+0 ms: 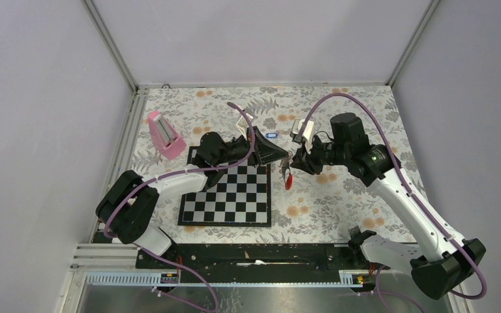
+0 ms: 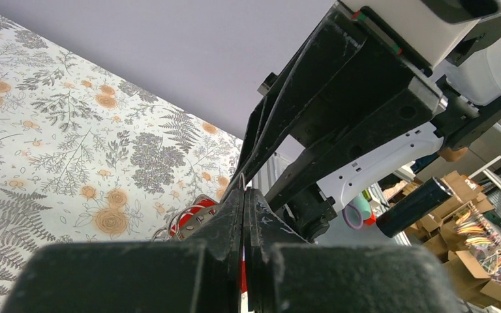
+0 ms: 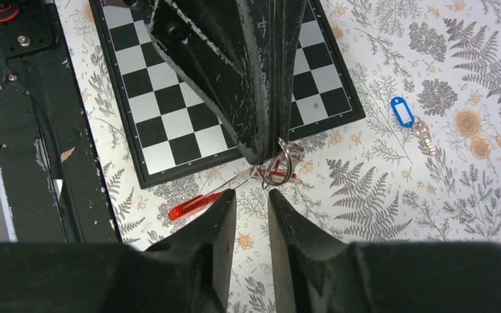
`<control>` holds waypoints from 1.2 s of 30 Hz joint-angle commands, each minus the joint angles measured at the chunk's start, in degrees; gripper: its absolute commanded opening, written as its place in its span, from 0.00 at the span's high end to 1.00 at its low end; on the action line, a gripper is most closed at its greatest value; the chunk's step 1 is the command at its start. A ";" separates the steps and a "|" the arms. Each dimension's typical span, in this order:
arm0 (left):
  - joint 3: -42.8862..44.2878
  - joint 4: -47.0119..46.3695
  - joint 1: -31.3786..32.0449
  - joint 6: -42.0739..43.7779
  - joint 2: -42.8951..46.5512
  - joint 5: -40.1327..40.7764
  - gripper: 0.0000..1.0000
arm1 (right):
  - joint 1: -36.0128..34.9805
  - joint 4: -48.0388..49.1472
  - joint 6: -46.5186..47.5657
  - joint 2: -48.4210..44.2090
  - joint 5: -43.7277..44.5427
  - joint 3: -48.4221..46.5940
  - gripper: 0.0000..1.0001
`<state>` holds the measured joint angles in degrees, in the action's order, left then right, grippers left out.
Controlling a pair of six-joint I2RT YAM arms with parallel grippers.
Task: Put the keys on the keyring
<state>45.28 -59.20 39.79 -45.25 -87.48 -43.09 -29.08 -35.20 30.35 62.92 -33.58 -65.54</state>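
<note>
The blue tag (image 3: 402, 111) is smooth, glossy plastic, and the key (image 3: 423, 134) joined to it looks like dull silver metal. The red tag (image 3: 194, 205) is shiny plastic that looks partly see-through. The keyring (image 3: 280, 165) shows thin, bright metal wire. The left gripper (image 3: 266, 151) is matt black plastic, scuffed and scratched pale along its edges. The right gripper (image 3: 251, 194) is the same matt black, with fewer marks. The chessboard (image 3: 169, 98) has glossy black and satin silver squares. The flower-printed table cover (image 3: 378, 195) looks matt.

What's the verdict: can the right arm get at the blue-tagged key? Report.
Probably yes. The blue-tagged key lies alone on the cloth off to the side of the right tool, which is open; the left tool, shut on the keyring, is not between them.
</note>
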 commanded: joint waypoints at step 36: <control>2.71 -7.07 -0.07 10.81 1.17 -13.94 1.00 | 2.62 -0.73 0.93 -1.19 -15.11 -1.59 0.97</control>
<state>45.41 -61.45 39.79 -35.35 -87.48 -57.32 -26.50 -36.93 30.98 61.84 -45.82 -66.26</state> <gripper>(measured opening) 0.010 0.075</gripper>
